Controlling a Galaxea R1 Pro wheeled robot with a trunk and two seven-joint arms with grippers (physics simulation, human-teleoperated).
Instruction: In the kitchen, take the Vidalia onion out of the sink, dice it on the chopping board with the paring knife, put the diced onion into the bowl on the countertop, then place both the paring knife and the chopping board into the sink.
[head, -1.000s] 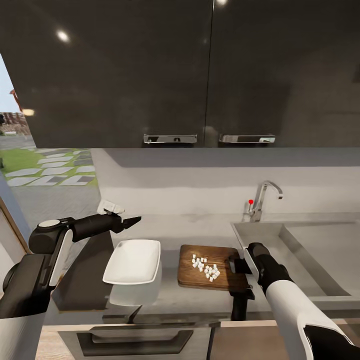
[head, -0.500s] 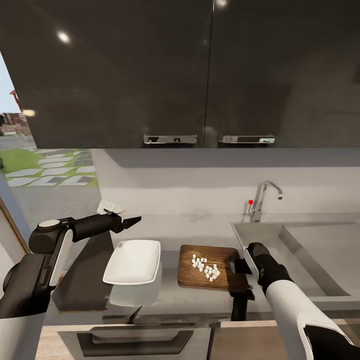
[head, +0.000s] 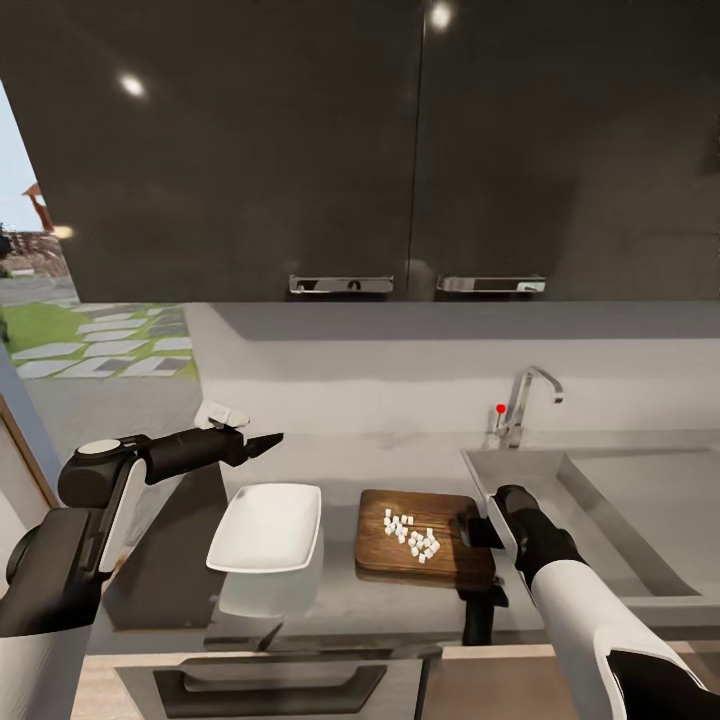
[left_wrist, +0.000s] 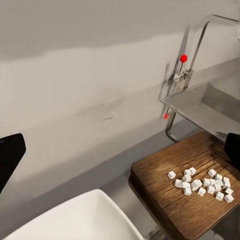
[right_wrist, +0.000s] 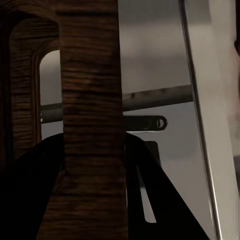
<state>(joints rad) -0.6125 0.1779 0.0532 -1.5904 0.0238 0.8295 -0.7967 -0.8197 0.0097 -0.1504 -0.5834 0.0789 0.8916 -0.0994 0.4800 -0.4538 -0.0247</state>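
Head view, going left to right: the left gripper (head: 262, 440) hangs in the air above the white bowl (head: 266, 527). Its fingers are wide open and hold nothing. The bowl is empty and sits on the grey countertop (head: 400, 590). Just beside it lies the chopping board (head: 420, 540), with a little pile of white onion cubes (head: 413, 535) on top. The right gripper (head: 472, 530) is at the board's edge near the sink (head: 620, 500). In the right wrist view the fingers (right_wrist: 145, 200) squeeze the board's handle bar between them.

Since a moment ago the whole picture slid a bit, so the camera moved. The board may have lifted a tiny bit too. I think the robot wants to tip the cubes into the bowl next. The knife is hard to find.
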